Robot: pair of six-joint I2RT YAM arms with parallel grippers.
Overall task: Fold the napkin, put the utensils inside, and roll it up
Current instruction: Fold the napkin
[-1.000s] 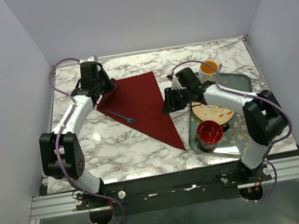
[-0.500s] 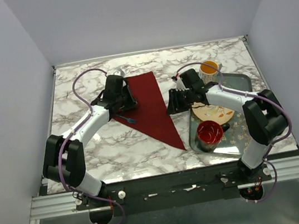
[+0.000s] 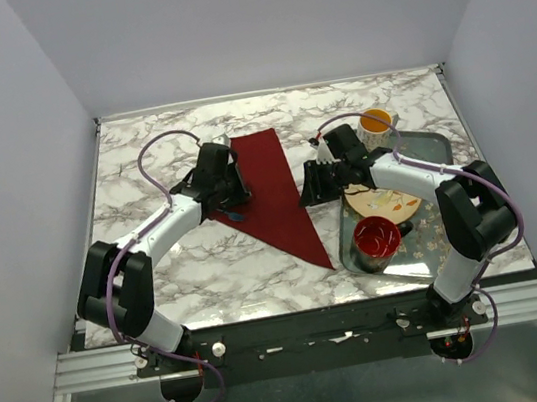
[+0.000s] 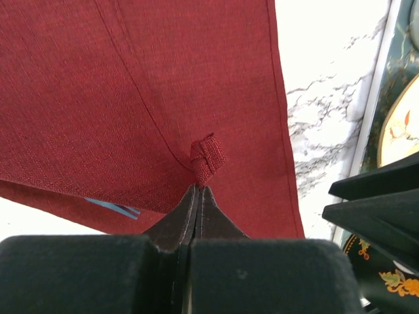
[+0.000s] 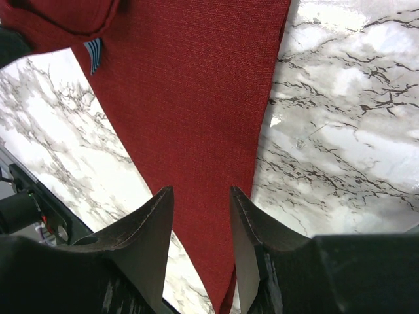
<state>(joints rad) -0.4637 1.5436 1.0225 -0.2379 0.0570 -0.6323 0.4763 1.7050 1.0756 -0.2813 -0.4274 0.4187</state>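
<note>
The napkin (image 3: 276,200) lies mid-table as a maroon triangle, its point toward the near right, with its left part lifted and doubled over to the right. The left gripper (image 4: 198,190) has its jaws pressed together on a bunched corner of that cloth. A blue utensil (image 4: 115,208) peeks out from under the fold. The right gripper (image 5: 201,193) hangs over the napkin's right edge, jaws apart, holding nothing. Just to the right, a dark tray (image 3: 434,144) carries a plate (image 3: 398,206), a red-lined mug (image 3: 377,235) and an orange mug (image 3: 375,122) on the marble table (image 3: 193,273).
</note>
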